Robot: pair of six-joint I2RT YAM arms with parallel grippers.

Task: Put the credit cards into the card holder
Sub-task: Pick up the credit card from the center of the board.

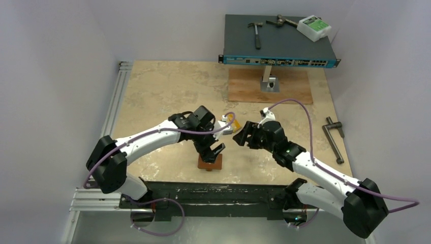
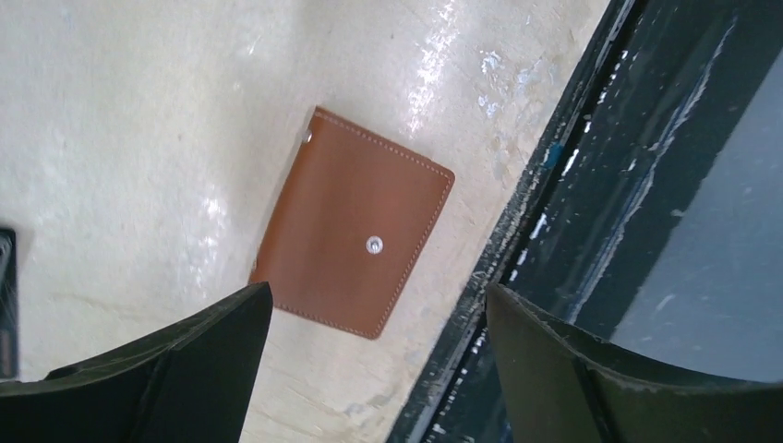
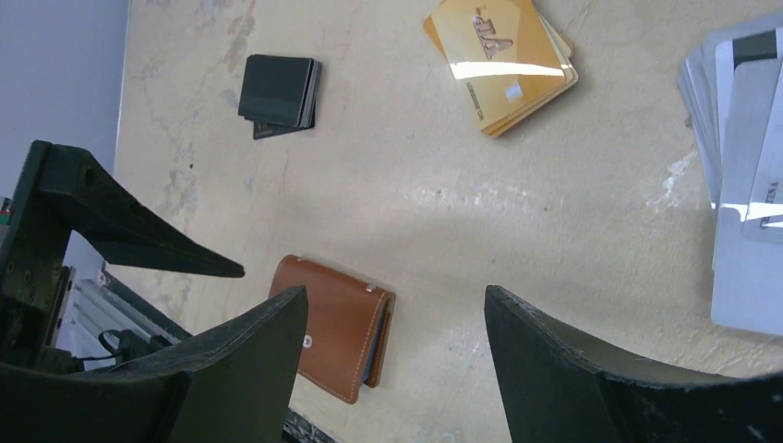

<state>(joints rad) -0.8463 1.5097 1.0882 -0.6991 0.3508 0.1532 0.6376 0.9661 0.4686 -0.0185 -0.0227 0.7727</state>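
The brown leather card holder (image 1: 210,162) lies folded shut on the table near the front edge, its snap stud facing up (image 2: 355,221). My left gripper (image 2: 379,293) hangs open just above it with nothing between the fingers. My right gripper (image 3: 395,295) is also open and empty, to the right of the holder (image 3: 346,328) and higher up. In the right wrist view the credit cards lie in three stacks: black ones (image 3: 280,90), gold-orange ones (image 3: 503,60) and silvery white ones (image 3: 743,138). From above only the gold stack (image 1: 235,122) peeks out between the two wrists.
A black rail (image 1: 218,190) runs along the near table edge, close to the holder. At the back stands a network switch (image 1: 279,43) carrying hammers and a white box, with a wooden board (image 1: 269,86) below it. A metal crank tool (image 1: 334,140) lies at the right.
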